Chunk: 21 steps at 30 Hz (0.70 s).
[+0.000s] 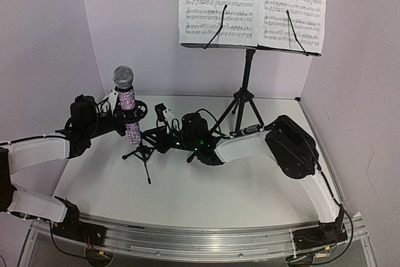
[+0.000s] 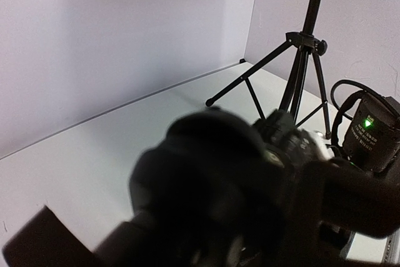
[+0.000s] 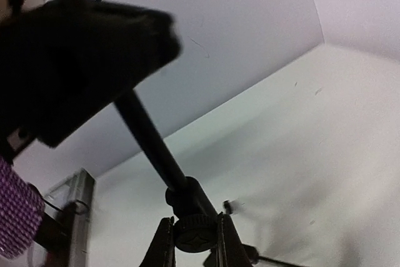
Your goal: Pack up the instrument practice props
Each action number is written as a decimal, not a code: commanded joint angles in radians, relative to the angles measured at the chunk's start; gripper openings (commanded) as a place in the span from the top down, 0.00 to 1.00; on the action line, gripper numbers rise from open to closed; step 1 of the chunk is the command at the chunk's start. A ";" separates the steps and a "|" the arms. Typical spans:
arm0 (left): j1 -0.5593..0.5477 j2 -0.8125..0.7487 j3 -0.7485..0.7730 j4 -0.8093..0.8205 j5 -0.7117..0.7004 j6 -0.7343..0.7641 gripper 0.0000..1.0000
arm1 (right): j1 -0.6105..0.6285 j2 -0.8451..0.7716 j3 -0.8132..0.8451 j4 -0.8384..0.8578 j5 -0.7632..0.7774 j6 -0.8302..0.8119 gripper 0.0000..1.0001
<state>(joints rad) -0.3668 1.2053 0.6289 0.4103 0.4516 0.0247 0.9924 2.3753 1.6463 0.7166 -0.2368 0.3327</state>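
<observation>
The purple glitter microphone (image 1: 129, 103), grey mesh head up, stands upright in the small black mic stand (image 1: 142, 152) toward the left edge of the surface (image 1: 206, 198). The left gripper (image 1: 116, 105) and right gripper (image 1: 164, 123) flank it. The right one is nearly closed; I cannot tell whether the left one is open or closed.

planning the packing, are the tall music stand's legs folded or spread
Spread. The music stand stands upright on splayed tripod legs, sheet-music pages clipped on top.
</observation>
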 commanded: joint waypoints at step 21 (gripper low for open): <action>0.000 0.031 -0.128 0.105 -0.008 0.034 1.00 | 0.015 -0.146 -0.124 0.034 -0.021 -0.593 0.27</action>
<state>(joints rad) -0.3676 1.2152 0.5630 0.5037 0.4690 0.0739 0.9997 2.3430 1.5681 0.7174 -0.2489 -0.3121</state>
